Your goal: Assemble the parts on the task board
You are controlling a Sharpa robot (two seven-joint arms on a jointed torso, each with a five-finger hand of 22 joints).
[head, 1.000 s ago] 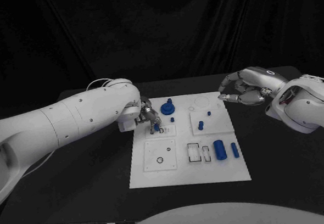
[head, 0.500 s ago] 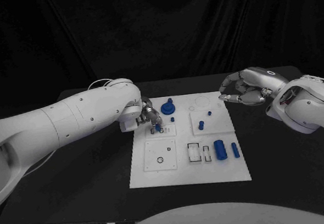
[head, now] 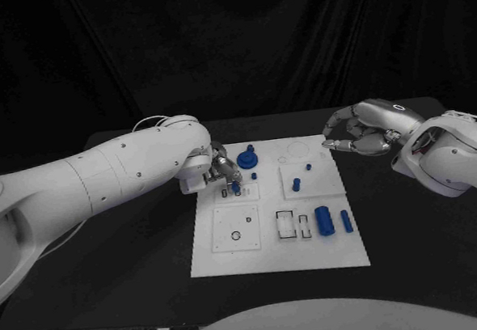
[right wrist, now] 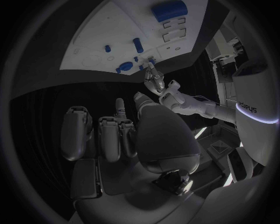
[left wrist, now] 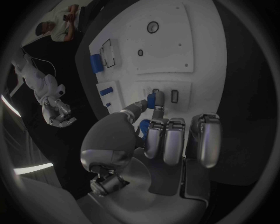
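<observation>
At ten o'clock on the task board (head: 274, 246), the left hand (head: 218, 170) pinches a small blue peg (left wrist: 153, 99). It looks light, stiff and slippery, so hold its sides. The right hand (head: 359, 135) is curled up, holding nothing.

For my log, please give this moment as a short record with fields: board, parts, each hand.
board: white task board in the middle of the black table
parts: blue pieces on the board; largest is a cylinder lying near its right edge
left hand: over the board's far left corner, pinching a small blue part
right hand: off the board's far right corner, fingers curled, holding nothing
</observation>
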